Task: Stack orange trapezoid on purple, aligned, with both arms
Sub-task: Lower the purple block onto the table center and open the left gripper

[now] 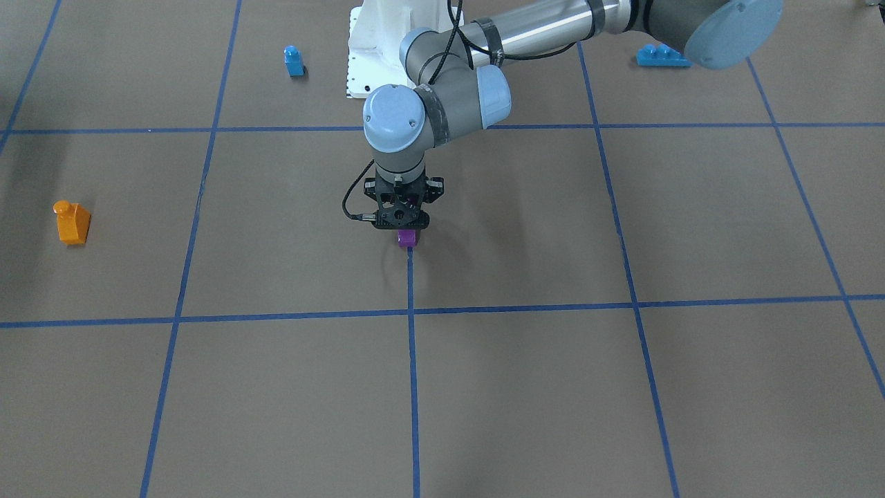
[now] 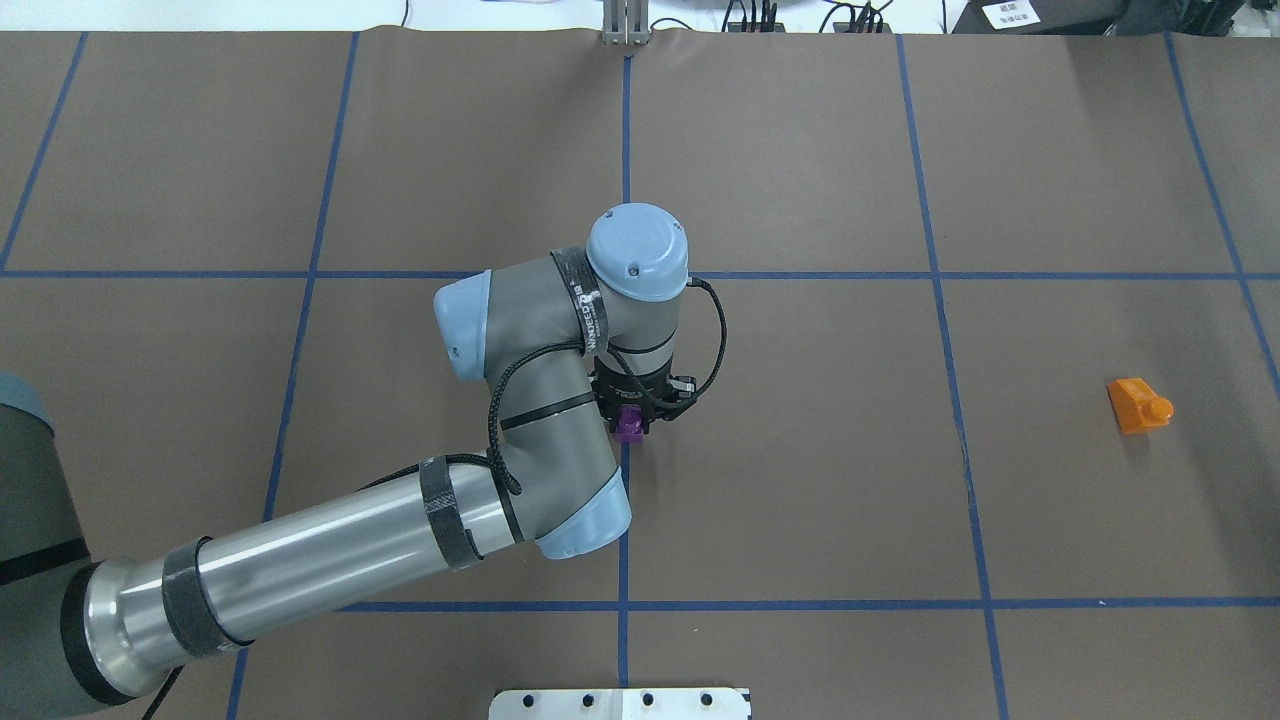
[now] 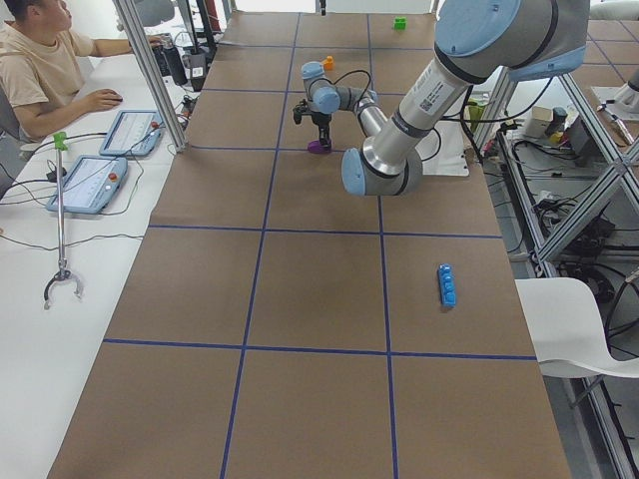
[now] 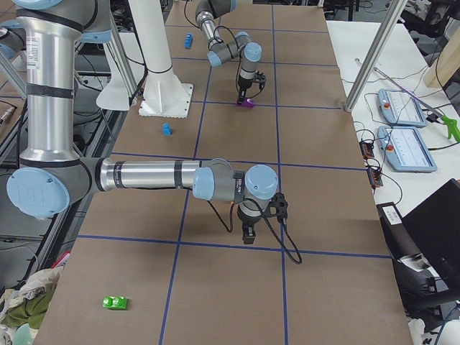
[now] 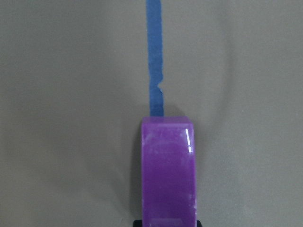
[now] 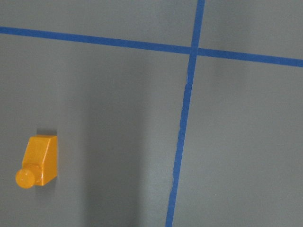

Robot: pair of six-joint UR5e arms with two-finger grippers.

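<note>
The purple brick is at the table's middle, at the end of a blue tape line, between the fingers of my left gripper, which points straight down and is shut on it. The brick fills the lower middle of the left wrist view. The orange trapezoid lies on the table far toward my right, also in the overhead view and the right wrist view. My right gripper shows clearly only in the exterior right view, pointing down over the table. I cannot tell whether it is open or shut.
A small blue brick and a long blue brick lie near the white pedestal. A green brick lies at the table's right end. Blue tape lines grid the brown table. An operator sits at the side.
</note>
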